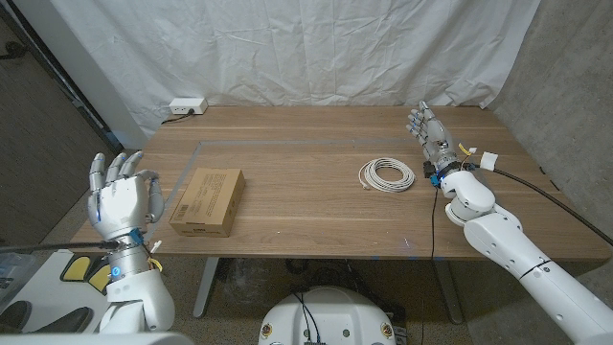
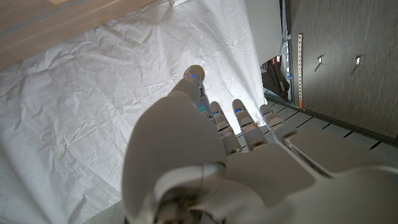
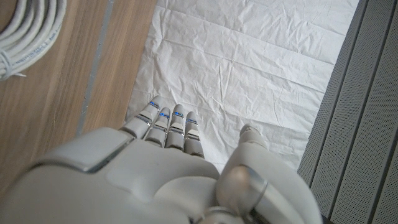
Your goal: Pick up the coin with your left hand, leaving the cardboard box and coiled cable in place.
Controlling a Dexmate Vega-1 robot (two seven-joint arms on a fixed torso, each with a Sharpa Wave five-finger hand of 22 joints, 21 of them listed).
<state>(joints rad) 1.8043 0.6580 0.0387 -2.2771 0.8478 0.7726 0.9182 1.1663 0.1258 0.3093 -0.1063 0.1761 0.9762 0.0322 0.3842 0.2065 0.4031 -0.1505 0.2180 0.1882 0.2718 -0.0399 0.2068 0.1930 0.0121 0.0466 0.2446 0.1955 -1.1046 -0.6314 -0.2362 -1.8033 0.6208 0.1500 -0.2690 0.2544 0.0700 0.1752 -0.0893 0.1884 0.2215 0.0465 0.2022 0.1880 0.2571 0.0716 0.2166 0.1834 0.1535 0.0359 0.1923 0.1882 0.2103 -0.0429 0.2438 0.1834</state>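
Head view first: left hand [image 1: 123, 196] is raised at the near left edge of the wooden table [image 1: 316, 206], thumb and index finger pinched and likely holding something small, probably after grasping it; I cannot make out the coin, while the cardboard box [image 1: 207, 201] just right of it bears print too small to read, and the coiled cable [image 1: 387, 174] lies right of centre beside the right hand [image 1: 430, 134], which stands fingers extended, empty, likely parked clear. Left wrist view shows that hand's [image 2: 205, 162] thumb and index finger pinched together, likely on something small, before the white backdrop cloth [image 2: 93, 112]. Right wrist view shows the right hand's [image 3: 155, 174] straight, empty fingers [image 3: 174, 127] by the cable [image 3: 31, 31].

- The cardboard box [image 1: 207, 201] carries dark print on its top face and near side in the head view, too small and blurred to read.
- No other lettering is legible.
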